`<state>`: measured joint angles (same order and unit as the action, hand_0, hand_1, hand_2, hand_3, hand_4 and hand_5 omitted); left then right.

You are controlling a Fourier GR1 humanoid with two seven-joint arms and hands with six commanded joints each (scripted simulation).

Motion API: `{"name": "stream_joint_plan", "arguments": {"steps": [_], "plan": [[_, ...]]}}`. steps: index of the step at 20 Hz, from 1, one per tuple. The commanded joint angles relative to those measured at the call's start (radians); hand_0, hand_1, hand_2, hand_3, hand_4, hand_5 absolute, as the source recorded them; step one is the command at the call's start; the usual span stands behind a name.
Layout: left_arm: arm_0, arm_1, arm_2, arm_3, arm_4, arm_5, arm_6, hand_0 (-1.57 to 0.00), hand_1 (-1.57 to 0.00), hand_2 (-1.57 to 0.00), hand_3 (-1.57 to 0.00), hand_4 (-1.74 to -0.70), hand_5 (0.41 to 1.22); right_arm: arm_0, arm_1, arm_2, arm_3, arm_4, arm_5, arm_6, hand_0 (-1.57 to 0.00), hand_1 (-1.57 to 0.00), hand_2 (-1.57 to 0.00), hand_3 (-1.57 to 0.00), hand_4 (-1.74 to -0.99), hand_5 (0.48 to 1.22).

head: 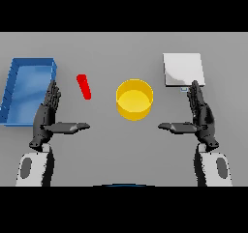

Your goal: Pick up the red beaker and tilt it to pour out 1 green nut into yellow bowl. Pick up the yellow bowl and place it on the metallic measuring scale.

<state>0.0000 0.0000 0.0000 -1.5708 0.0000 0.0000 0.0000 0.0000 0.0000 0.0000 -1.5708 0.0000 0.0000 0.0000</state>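
Inspector: Status of both hands?

Assessor: The left hand (pixel 48 115) hovers over the bench (pixel 121 150) on the left, fingers straight, thumb stretched inward, holding nothing. The right hand (pixel 199 115) mirrors it on the right, equally flat and empty.

Inspector: Location of the task items?

Assessor: The red beaker (pixel 84 86) sits just ahead of the left hand, between the blue tray (pixel 19 82) and the yellow bowl (pixel 134 99), apart from both. It appears slanted in the view; whether it stands or lies I cannot tell. The bowl is at centre, upright, its mouth clear. The metallic measuring scale (pixel 182 69) lies beyond the right hand, well apart from the bowl. No green nut is visible.

Inspector: Step in hand?

Assessor: In my judgement, the pick of the beaker, not yet begun. The left hand is the nearer.

Inspector: Recommendations?

Assessor: Advance the left hand forward and slightly inward, thumb on one side, fingers on the other, and close around the beaker's middle, not its tip. Lift clear before moving over the bowl, then tilt slowly so only one nut leaves
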Motion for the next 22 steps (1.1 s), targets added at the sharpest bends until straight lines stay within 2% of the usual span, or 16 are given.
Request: {"name": "stream_joint_plan", "arguments": {"steps": [1, 6, 7, 8, 9, 11, 12, 16, 18, 20, 22], "plan": [[0.001, 0.0, 0.0, -0.001, 0.0, 0.001, -0.001, 0.0, 0.0, 0.0, 0.0, -1.15, 0.599, 0.0, 0.0, 0.0, 0.0, -0.001, 0.0, 0.0, 0.0, 0.0, 0.0, 0.0, -1.167, 0.599], [0.007, -0.001, -0.002, -0.002, 0.002, -0.002, 0.001, 0.0, 0.0, 0.0, 0.0, -1.15, 0.599, -0.002, -0.003, -0.001, -0.001, -0.001, 0.0, 0.003, 0.0, 0.0, 0.0, 0.0, -1.167, 0.599], [0.042, 0.037, -0.025, -0.048, -0.034, -0.015, -0.018, 0.0, 0.0, 0.0, 0.0, -1.15, 0.599, 0.033, -0.049, 0.037, -0.032, 0.112, -0.03, -0.077, 0.0, 0.0, 0.0, 0.0, -1.167, 0.599], [0.073, 0.049, -0.051, -0.086, -0.059, -0.023, -0.026, 0.0, 0.0, 0.0, 0.0, -1.16, 0.599, 0.056, -0.067, 0.063, -0.054, 0.182, -0.054, -0.102, 0.0, 0.0, 0.0, 0.0, -1.163, 0.595], [0.09, 0.049, -0.073, -0.109, -0.081, -0.022, -0.015, 0.0, 0.0, 0.0, 0.0, -1.16, 0.599, 0.09, -0.066, 0.095, -0.078, 0.238, -0.072, -0.12, 0.0, 0.0, 0.0, 0.0, -1.162, 0.594], [0.106, 0.055, -0.089, -0.144, -0.095, -0.022, 0.027, 0.0, 0.0, 0.0, 0.0, -1.16, 0.599, 0.11, -0.072, 0.111, -0.109, 0.281, -0.087, -0.096, 0.0, 0.0, 0.0, 0.0, -1.159, 0.59], [0.102, 0.064, -0.089, -0.16, -0.104, -0.017, 0.051, 0.0, 0.0, 0.0, 0.0, -1.16, 0.6, 0.113, -0.07, 0.117, -0.116, 0.289, -0.089, -0.089, 0.0, 0.0, 0.0, 0.0, -1.162, 0.591], [0.094, 0.062, -0.114, -0.14, -0.135, -0.02, 0.067, 0.0, 0.0, 0.0, 0.0, -1.16, 0.602, 0.112, -0.067, 0.11, -0.117, 0.255, -0.068, -0.076, 0.0, 0.0, 0.0, 0.0, -1.199, 0.603], [0.051, 0.059, -0.106, -0.063, -0.147, -0.017, 0.062, 0.0, 0.0, 0.0, 0.0, -1.17, 0.605, 0.117, -0.064, 0.112, -0.127, 0.237, -0.053, -0.095, 0.0, 0.0, 0.0, 0.0, -1.224, 0.611], [-0.012, 0.045, -0.103, -0.004, -0.157, -0.008, 0.028, 0.0, 0.0, 0.0, 0.0, -1.21, 0.615, 0.105, -0.074, 0.11, -0.119, 0.248, -0.054, -0.079, 0.0, 0.0, 0.0, 0.0, -1.236, 0.623], [-0.065, 0.058, -0.084, 0.083, -0.176, 0.005, 0.003, 0.0, 0.0, 0.0, 0.0, -1.22, 0.626, 0.115, -0.08, 0.101, -0.137, 0.227, -0.044, -0.097, 0.0, 0.0, 0.0, 0.0, -1.256, 0.631]]}}
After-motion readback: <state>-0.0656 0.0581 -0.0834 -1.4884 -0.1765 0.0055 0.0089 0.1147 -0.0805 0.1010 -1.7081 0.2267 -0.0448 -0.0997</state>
